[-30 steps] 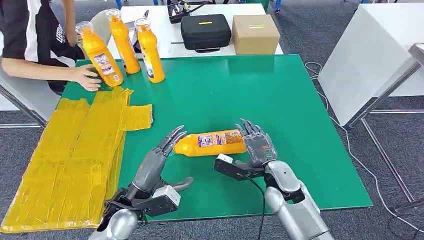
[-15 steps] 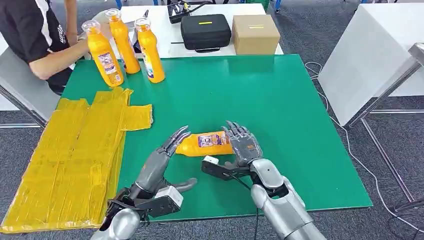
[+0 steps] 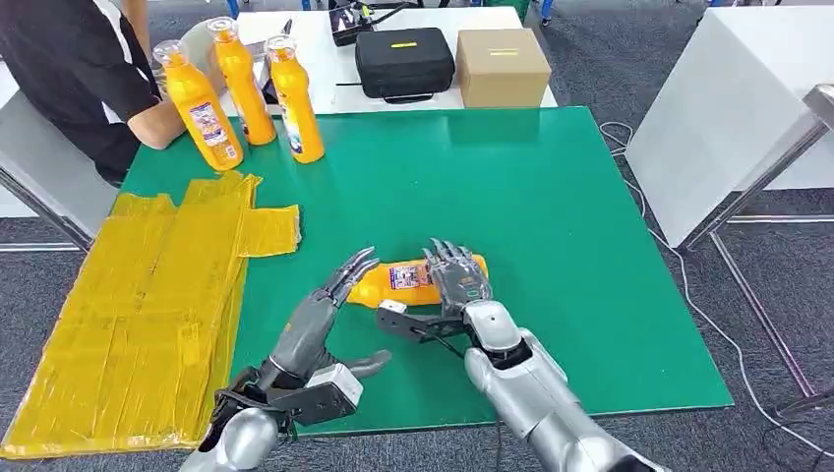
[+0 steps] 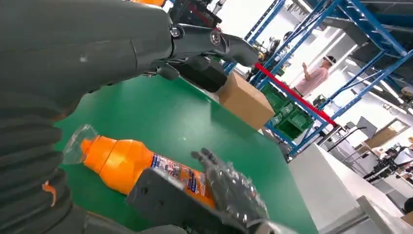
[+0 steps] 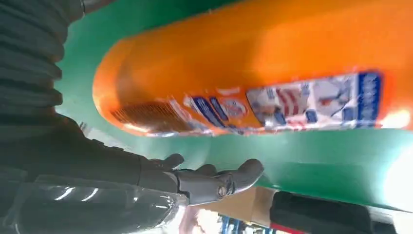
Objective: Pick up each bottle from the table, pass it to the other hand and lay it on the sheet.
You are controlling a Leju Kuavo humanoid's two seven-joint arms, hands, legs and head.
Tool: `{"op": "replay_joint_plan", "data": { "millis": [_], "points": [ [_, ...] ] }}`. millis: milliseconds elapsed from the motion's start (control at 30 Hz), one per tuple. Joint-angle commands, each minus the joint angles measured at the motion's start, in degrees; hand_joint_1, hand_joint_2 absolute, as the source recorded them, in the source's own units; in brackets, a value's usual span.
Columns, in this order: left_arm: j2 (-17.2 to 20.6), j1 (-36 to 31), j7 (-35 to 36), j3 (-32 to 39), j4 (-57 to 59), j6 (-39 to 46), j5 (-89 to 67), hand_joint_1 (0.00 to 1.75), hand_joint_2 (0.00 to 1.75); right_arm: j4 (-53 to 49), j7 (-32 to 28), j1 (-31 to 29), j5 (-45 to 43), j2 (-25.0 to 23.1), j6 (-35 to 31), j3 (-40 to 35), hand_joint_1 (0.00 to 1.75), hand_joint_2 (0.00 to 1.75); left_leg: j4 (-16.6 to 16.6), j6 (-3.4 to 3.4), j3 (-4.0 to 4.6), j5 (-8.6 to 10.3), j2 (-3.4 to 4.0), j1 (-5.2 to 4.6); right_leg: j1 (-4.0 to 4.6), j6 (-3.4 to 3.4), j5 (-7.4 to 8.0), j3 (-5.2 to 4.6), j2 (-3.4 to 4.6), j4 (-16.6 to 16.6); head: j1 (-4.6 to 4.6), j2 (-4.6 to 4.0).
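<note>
An orange bottle (image 3: pixel 372 287) lies on its side on the green table (image 3: pixel 551 216), cap toward my left. My right hand (image 3: pixel 457 283) hovers over its middle with fingers spread and the thumb on the near side. In the right wrist view a strip of green shows between the bottle (image 5: pixel 253 63) and the fingers (image 5: pixel 214 180), so nothing is gripped. My left hand (image 3: pixel 315 320) is open, its fingertips just beside the cap end. The left wrist view shows the bottle (image 4: pixel 122 163) with the right hand (image 4: pixel 234 190) over it. A yellow sheet (image 3: pixel 148 315) covers the table's left side.
Three more orange bottles (image 3: pixel 244 84) stand upright at the far left corner, with a person's arm (image 3: pixel 157 123) beside them. A black case (image 3: pixel 403 61) and a cardboard box (image 3: pixel 502 66) sit on the white table behind. Another white table (image 3: pixel 728 108) stands to the right.
My right hand slid leftward from the bottle's base to over its middle. The person's hand let go of the standing bottle and drew back. My left hand barely moved.
</note>
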State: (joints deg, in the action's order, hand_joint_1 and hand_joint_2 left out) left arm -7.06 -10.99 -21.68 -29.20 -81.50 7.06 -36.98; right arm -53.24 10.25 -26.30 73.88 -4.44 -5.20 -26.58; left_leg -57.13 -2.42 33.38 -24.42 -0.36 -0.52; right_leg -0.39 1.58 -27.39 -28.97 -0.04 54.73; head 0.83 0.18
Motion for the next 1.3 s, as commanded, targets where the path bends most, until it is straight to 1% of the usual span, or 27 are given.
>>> {"op": "replay_joint_plan", "data": {
  "millis": [33,100,133,367,433,500,533,567,600,633,667,700,833,867,900,1033,1100,1233,1300],
  "points": [
    [0.37,-0.69,0.55,0.67,2.21,-0.63,0.44,0.00,1.75,15.39,2.41,-8.32,1.57,-1.84,-0.70,1.07,0.00,1.75,0.03,0.21,-0.26,-0.09,0.18,0.05,0.04,-0.06,-0.02,0.23,0.15,-0.07,0.00,0.00],
    [0.24,-0.80,0.55,0.93,2.52,-0.65,0.50,0.00,1.75,16.88,2.70,-8.70,2.14,-1.93,-1.07,1.32,0.00,1.75,0.03,0.09,-0.08,-0.01,0.07,0.01,0.01,-0.02,0.01,0.07,0.05,-0.05,0.00,0.00],
    [0.24,-0.80,0.55,0.93,2.52,-0.65,0.50,0.00,1.75,16.88,2.70,-8.70,2.14,-1.93,-1.07,1.32,0.00,1.75,0.05,0.16,-0.19,-0.04,0.08,0.03,0.02,-0.04,-0.01,0.19,0.05,-0.08,0.00,0.00],
    [0.50,-0.73,0.73,1.56,2.21,-0.68,0.84,0.00,1.75,19.91,3.21,-9.83,2.35,-1.96,-0.67,2.77,0.00,1.75,0.03,0.13,-0.12,-0.03,0.04,0.01,0.00,-0.03,-0.01,0.12,0.03,-0.04,0.02,0.00],
    [0.52,-0.72,0.77,1.73,2.18,-0.72,0.92,0.00,1.75,21.12,2.79,-10.31,2.24,-2.16,-0.59,3.16,0.00,1.75,0.04,0.14,-0.16,-0.03,0.09,0.02,0.02,-0.03,0.00,0.15,0.04,-0.06,0.00,0.00],
    [0.33,-0.90,0.86,1.95,2.29,-0.83,1.00,0.00,1.75,23.32,1.81,-11.21,1.51,-2.76,0.91,4.08,0.00,1.75,0.03,0.12,-0.12,0.00,0.03,0.02,0.02,-0.03,0.00,0.12,-0.01,-0.05,0.00,0.00],
    [0.32,-0.98,0.95,2.02,2.24,-0.93,1.05,0.00,1.75,23.86,0.98,-11.38,1.11,-2.93,1.32,4.52,0.05,1.75,0.04,0.15,-0.17,0.00,0.02,0.02,0.01,-0.03,0.00,0.17,-0.01,-0.06,0.00,0.00],
    [0.32,-0.98,0.95,2.02,2.24,-0.93,1.05,0.00,1.75,23.86,0.98,-11.38,1.11,-2.93,1.32,4.52,0.28,1.75,0.03,0.12,-0.12,0.00,0.04,0.02,0.02,-0.02,0.01,0.12,0.02,-0.05,0.00,0.00],
    [0.32,-0.98,0.95,2.02,2.24,-0.93,1.05,0.00,1.75,23.86,0.98,-11.38,1.11,-2.93,1.32,4.52,0.28,1.75,0.05,0.16,-0.19,-0.01,0.09,0.03,0.02,-0.04,0.01,0.18,0.05,-0.07,0.00,0.00],
    [0.46,-1.06,1.06,2.17,1.95,-1.03,1.13,0.00,1.75,24.33,0.26,-11.51,0.95,-2.98,1.72,4.60,1.34,1.75,0.05,0.13,-0.21,-0.01,0.09,0.03,0.02,-0.03,0.01,0.20,0.04,-0.08,0.00,0.00],
    [0.54,-1.08,1.14,2.31,1.78,-1.08,1.20,0.00,1.75,24.64,-0.03,-11.65,0.88,-3.00,1.98,4.63,1.59,1.75,0.06,0.16,-0.27,-0.01,0.09,0.04,0.03,-0.04,0.01,0.27,0.03,-0.09,0.00,0.02],
    [0.63,-1.04,1.24,2.57,1.56,-1.11,1.27,0.00,1.75,25.07,-0.58,-11.79,0.72,-3.05,2.26,4.69,1.73,1.75,0.04,0.19,-0.28,-0.01,0.06,0.04,0.03,-0.05,0.00,0.29,0.00,-0.08,0.00,0.00],
    [0.72,-0.95,1.29,2.84,1.55,-1.15,1.32,0.00,1.75,25.44,-1.12,-11.60,0.38,-3.15,2.29,4.89,1.75,1.75,0.04,0.10,-0.22,0.01,0.02,0.03,0.02,-0.03,0.01,0.22,-0.01,-0.06,0.00,0.00],
    [0.62,-0.91,1.29,2.91,1.65,-1.20,1.34,0.00,1.75,25.72,-1.25,-11.70,0.22,-3.12,2.42,4.96,1.75,1.75,0.06,0.16,-0.28,-0.01,0.01,0.04,0.03,-0.05,-0.01,0.31,-0.04,-0.10,0.02,0.00],
    [0.49,-0.94,1.29,3.00,1.84,-1.25,1.35,0.00,1.75,26.03,-1.44,-11.81,0.04,-3.15,2.48,5.06,1.75,1.75,0.03,0.07,-0.23,0.01,0.00,0.00,0.00,-0.02,0.00,0.23,-0.02,-0.05,0.00,0.02],
    [0.00,-1.06,1.25,3.18,2.43,-1.45,1.34,0.00,1.75,26.66,-1.91,-11.94,-0.48,-3.23,2.28,5.73,1.75,1.75,0.07,0.16,-0.34,-0.01,-0.01,0.05,0.04,-0.04,-0.01,0.37,-0.05,-0.12,0.00,0.00],
    [-0.06,-1.01,1.25,3.30,2.38,-1.50,1.34,0.00,1.75,25.87,-3.46,-11.54,-1.52,-3.18,0.45,6.52,1.75,1.75,0.06,0.11,-0.29,0.01,-0.03,0.03,0.02,-0.03,0.00,0.31,-0.06,-0.09,0.02,0.00],
    [0.08,-0.85,1.25,3.44,2.07,-1.58,1.33,0.00,1.75,24.97,-3.82,-11.27,-1.83,-3.20,-0.26,6.76,1.75,1.75,0.06,0.13,-0.32,0.01,-0.03,0.04,0.03,-0.03,0.00,0.33,-0.06,-0.11,0.00,0.00],
    [0.30,-0.41,1.12,3.83,1.39,-1.56,1.29,0.00,1.75,21.47,-6.77,-9.68,-4.86,-3.58,-3.97,8.69,1.75,1.75,0.07,0.19,-0.36,-0.02,0.03,0.06,0.05,-0.05,0.00,0.37,-0.02,-0.13,0.02,0.00]
  ]
}}
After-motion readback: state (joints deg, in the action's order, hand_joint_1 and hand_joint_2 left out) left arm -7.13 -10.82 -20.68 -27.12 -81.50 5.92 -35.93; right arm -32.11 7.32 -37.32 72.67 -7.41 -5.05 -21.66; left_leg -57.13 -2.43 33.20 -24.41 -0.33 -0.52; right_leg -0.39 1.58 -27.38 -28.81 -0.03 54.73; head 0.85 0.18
